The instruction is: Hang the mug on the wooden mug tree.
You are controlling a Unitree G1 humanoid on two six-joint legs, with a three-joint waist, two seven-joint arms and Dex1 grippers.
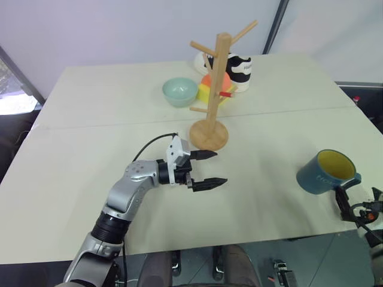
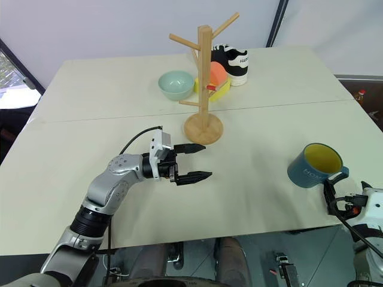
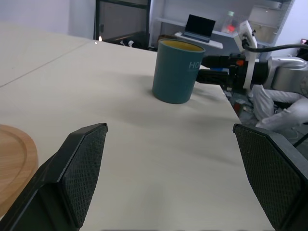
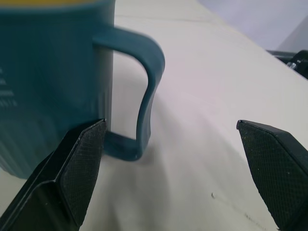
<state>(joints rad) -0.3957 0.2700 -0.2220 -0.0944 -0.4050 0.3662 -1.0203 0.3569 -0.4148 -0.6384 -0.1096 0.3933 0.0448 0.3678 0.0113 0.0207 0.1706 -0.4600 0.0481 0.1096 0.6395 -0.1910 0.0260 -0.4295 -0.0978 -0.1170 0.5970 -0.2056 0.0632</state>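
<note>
Your mug (image 1: 326, 172) stands upright on the bench (image 1: 90, 119), well to the right of the wooden mug tree (image 1: 213, 89). Right end effector (image 4: 168, 159) spread wide, unclenched, at the mug's handle, gripping nothing. Left end effector (image 1: 210, 168) likewise released, just in front of the tree's base.

The left arm reaches in from the lower left, elbow bent, its silver forearm angled up and across so that the left gripper (image 1: 210, 168) points level toward the robot's right, jaws spread wide with nothing between them. The right gripper (image 2: 333, 192) sits low at the right edge, pointing forward and level, jaws also wide apart and closed on nothing, its cabled wrist just behind.
</note>
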